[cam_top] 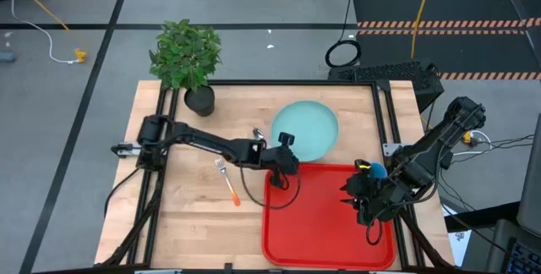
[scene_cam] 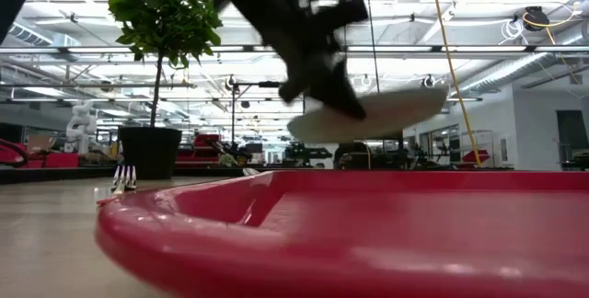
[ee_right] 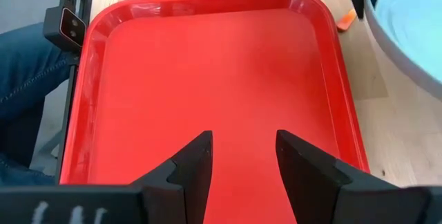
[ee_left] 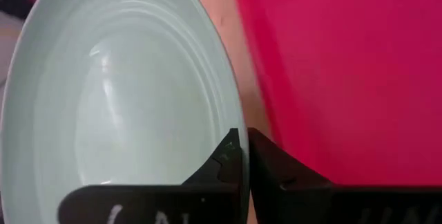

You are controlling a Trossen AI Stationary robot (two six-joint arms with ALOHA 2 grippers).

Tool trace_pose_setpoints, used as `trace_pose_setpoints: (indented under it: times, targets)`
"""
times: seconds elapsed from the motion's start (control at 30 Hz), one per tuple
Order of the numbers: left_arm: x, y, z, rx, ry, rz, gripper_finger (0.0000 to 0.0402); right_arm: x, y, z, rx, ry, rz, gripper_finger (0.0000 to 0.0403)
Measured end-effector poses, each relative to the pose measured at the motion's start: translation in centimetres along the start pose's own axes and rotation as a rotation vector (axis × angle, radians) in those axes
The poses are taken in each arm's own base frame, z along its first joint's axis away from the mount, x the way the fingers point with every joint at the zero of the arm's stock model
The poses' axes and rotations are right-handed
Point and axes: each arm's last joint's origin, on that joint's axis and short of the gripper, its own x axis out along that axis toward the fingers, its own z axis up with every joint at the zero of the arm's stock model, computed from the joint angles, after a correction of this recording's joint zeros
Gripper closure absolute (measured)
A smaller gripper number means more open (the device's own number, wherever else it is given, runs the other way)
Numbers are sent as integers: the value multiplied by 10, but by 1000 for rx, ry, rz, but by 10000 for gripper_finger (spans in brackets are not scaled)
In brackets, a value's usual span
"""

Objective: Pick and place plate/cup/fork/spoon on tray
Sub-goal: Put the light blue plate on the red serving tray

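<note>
The left gripper (cam_top: 285,161) was clamped on the rim of the plate (cam_top: 306,130), its two fingers (ee_left: 228,160) closed tight with only the thin edge of the dish between them, as the left wrist view showed. The low view showed the plate tilted and lifted clear of the table, hanging above the far edge of the tray (scene_cam: 368,234). From overhead, the pale green dish sat partly past the tray's back rim, with most of it over the bare wood of the table (cam_top: 186,215).

The plate looked stiff and smooth, probably glazed or hard plastic, so a pinch at the rim seemed the only workable hold; held at one edge, it would likely want to droop and could slip if swung quickly. Setting it down flat and gently looked wise, since a hard dish may chip.

The right gripper (cam_top: 365,196) hovered over the tray's right side, its fingers parted and holding nothing. The blue cup (cam_top: 376,171) showed just behind that arm, near the tray's right-hand back corner. The fork (cam_top: 226,181) lay on the table to the left of the tray. Something small and silvery lay near the left arm, too unclear to name. A potted plant (cam_top: 188,58) stood at the table's back left.
</note>
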Motion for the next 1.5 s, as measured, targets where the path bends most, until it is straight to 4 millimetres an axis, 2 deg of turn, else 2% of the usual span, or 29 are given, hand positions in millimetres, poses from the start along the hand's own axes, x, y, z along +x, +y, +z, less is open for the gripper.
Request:
trace_pose_setpoints:
  times: [0.2, 0.43, 0.57, 0.7, 0.83, 0.97, 1.3, 1.4, 1.5]
  targets:
    - [-44, -4, 26, 7, -114, 2, 385, 0, 2, 2, -13, -18, 16, 250]
    - [-78, -29, 48, 104, -220, -29, 395, -3, 5, 8, -44, -69, 54, 250]
    - [-84, -41, 52, 124, -233, -43, 384, -15, 9, 20, -83, -146, 61, 267]
    - [-89, -51, 56, 132, -246, -58, 388, -25, 14, 29, -171, -230, 79, 310]
    - [-96, -64, 61, 126, -276, -81, 395, -27, 13, 29, -216, -224, 66, 357]
    - [-104, -77, 69, 128, -331, -88, 383, -28, 8, 28, -223, -207, 51, 395]
    - [-120, -99, 80, 94, -425, -107, 392, -41, 6, 33, -257, -291, 101, 394]
    - [-115, -105, 83, 97, -462, -124, 383, -42, 6, 34, -270, -300, 103, 399]
    - [-100, -114, 86, 102, -535, -165, 382, -42, 6, 34, -272, -296, 113, 402]
